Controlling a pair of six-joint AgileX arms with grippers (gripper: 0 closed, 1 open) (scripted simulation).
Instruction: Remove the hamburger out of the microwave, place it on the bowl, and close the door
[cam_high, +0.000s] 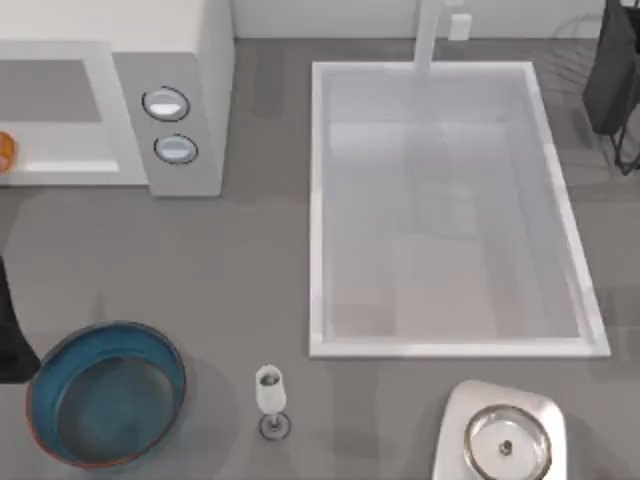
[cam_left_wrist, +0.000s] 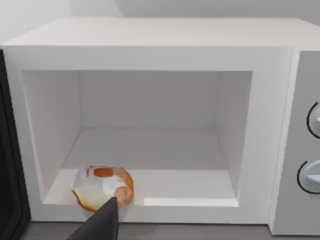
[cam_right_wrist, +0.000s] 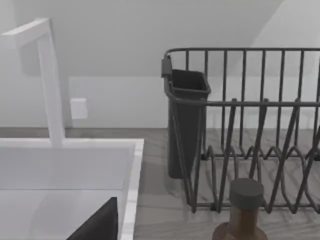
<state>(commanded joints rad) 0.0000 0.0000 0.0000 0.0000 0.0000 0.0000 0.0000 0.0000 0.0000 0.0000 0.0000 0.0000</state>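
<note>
— Item one, the microwave (cam_left_wrist: 150, 45)?
— White box at the far left of the worktop (cam_high: 250, 260), cavity open, two round knobs (cam_high: 166, 104) on its right panel. The door (cam_left_wrist: 9, 165) stands swung out at the cavity's left edge, seen edge-on as a dark strip.

— The hamburger (cam_left_wrist: 102, 187)?
— Inside the cavity, on its floor, near-left corner, just behind the front lip. Cream lump, orange patch on top.

— The bowl (cam_high: 105, 395)?
— Deep blue, reddish rim, near left on the worktop, well apart from the microwave. Nothing in it.

— The left tool?
— One dark fingertip (cam_left_wrist: 102, 225) rises just in front of the hamburger. Apart or together: cannot tell.

— The right tool?
— One dark fingertip (cam_right_wrist: 100, 225) off to the sink's (cam_high: 445, 210) right, facing a dark wire dish rack (cam_right_wrist: 250, 125) and a brown bottle (cam_right_wrist: 242, 210). State: cannot tell.

— Sundries?
— White faucet (cam_high: 430, 35) behind the sink; small wine glass (cam_high: 270, 395) near centre; steel round dish on a silvery base (cam_high: 505, 440) near right.
</note>
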